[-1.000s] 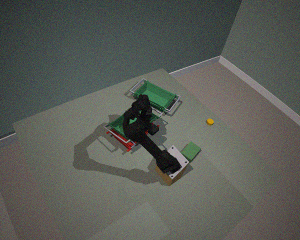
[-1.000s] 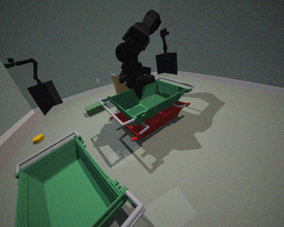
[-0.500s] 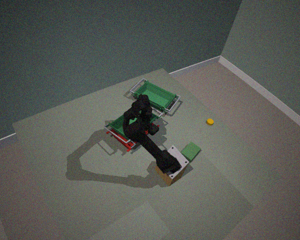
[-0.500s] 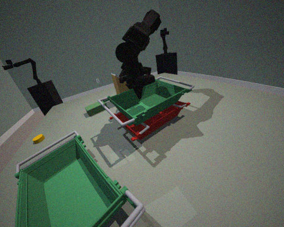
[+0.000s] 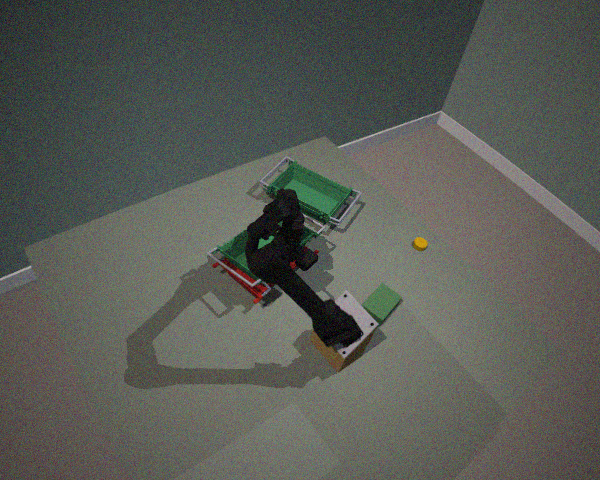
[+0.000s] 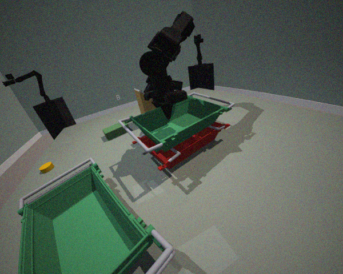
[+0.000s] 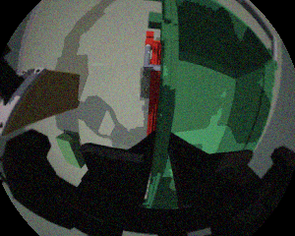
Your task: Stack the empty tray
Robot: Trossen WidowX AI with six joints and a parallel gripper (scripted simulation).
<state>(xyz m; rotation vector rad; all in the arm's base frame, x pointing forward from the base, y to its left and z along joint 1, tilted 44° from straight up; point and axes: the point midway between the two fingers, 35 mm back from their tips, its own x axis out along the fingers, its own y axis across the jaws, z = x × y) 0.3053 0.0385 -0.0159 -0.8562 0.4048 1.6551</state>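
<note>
A red tray (image 5: 241,279) (image 6: 195,146) stands on the table. Both its grey bars (image 6: 174,156) appear swung in across its top; its load is mostly hidden. A green empty tray (image 5: 234,248) (image 6: 195,128) (image 7: 166,105) is over the red tray, nearly level and roughly lined up, its own bars out over its ends. Whether it touches the red tray's bars I cannot tell. My gripper (image 6: 168,115) (image 7: 161,135) is shut on the green tray's long side wall, on the side toward the arm's base.
Another green tray (image 5: 321,178) (image 6: 118,198) with bars out stands close by, away from the arm's base. A green block (image 5: 383,302) (image 6: 115,131) lies beside the wooden base block (image 5: 359,310) (image 6: 142,101). A yellow disc (image 5: 419,243) (image 6: 46,167) lies farther off.
</note>
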